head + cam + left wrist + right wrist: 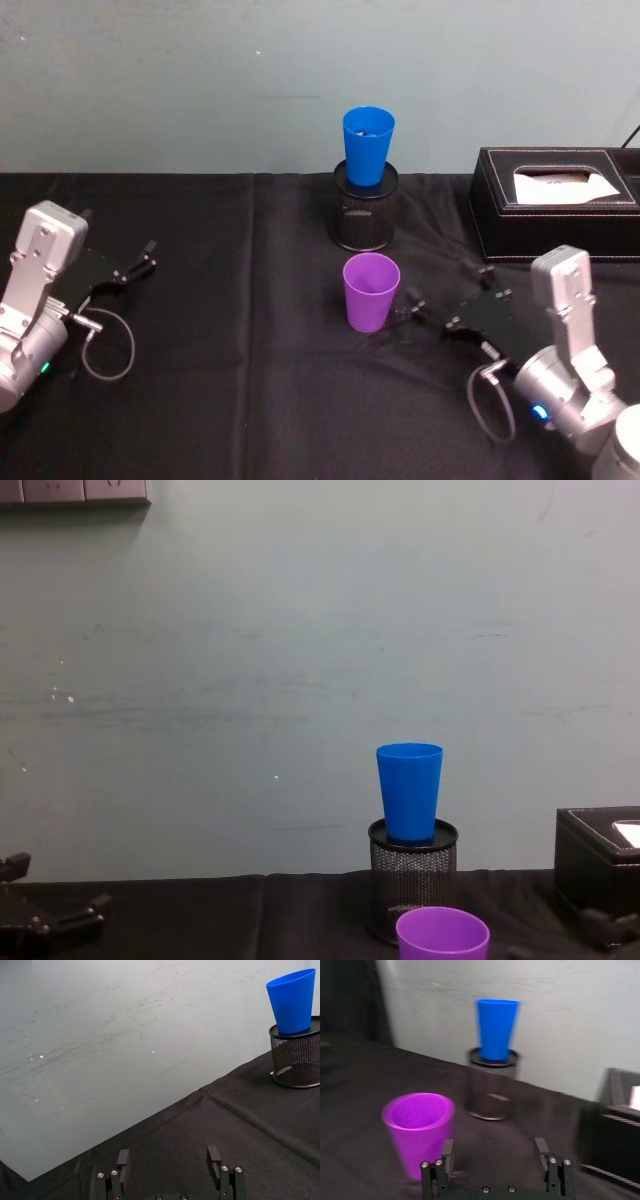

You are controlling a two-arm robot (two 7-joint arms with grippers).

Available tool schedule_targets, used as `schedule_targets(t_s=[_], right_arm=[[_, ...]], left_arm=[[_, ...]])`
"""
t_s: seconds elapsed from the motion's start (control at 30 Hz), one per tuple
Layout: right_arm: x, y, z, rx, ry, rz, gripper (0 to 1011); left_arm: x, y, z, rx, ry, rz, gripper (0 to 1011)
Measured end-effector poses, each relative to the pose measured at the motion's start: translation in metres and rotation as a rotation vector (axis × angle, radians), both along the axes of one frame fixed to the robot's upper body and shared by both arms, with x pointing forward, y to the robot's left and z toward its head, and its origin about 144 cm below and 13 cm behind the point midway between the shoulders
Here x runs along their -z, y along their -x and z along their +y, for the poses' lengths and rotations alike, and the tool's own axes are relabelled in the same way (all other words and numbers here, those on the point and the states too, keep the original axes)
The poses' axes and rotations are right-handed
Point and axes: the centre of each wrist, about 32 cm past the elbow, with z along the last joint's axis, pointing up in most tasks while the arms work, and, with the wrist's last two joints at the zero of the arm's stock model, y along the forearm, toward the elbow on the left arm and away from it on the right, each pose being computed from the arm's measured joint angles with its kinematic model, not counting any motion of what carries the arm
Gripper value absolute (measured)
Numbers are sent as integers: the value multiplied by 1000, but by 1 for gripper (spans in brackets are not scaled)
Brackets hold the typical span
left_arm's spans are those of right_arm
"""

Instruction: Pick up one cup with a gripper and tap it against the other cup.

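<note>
A black cloth (250, 400) covers the table and runs back to a pale grey-green wall (150, 80). The purple tumbler (371, 291) stands upright on the cloth just below the centre of the head view, mouth up. The right gripper (445, 288) lies low over the cloth at the lower right, its flat black fingers spread wide apart and holding nothing. The nearer fingertip is just beside the tumbler's right side; contact cannot be told.

In the right wrist view the purple tumbler (419, 1132) sits beyond one finger, outside the gap of the right gripper (493, 1152) rather than between the fingers.

Behind the purple tumbler, a little apart from it, the black mesh holder (365, 215) stands near the cloth's back edge. The blue tumbler (367, 145) is upright on its flat top.

A black tissue box (555, 215) fills the upper right of the table, close behind the right arm. Bare cloth lies open to the left of both cups and along the bottom of the frame.

The left gripper (146, 257) rests at the left edge, fingers parted and empty, well apart from the cups. Its wrist view shows the left gripper (168, 1157) over bare cloth, with the blue tumbler (292, 1001) and mesh holder (296, 1060) far off in the upper right corner.

The chest view gives the heights: the blue tumbler (409, 790) rises well above the purple tumbler (442, 938), whose rim sits at the bottom edge.
</note>
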Motion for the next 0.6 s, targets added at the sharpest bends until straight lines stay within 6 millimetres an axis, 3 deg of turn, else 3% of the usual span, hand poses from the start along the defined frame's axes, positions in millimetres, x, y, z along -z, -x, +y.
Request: schedule_targets(t_s=[0.27, 0.6], right_arm=[[8, 2, 23, -113, -65, 36, 1003], [10, -11, 35, -141, -56, 35, 1002]], left_arm=[[0, 0, 0, 0, 0, 0, 1000], [0, 0, 0, 0, 0, 0, 1000]])
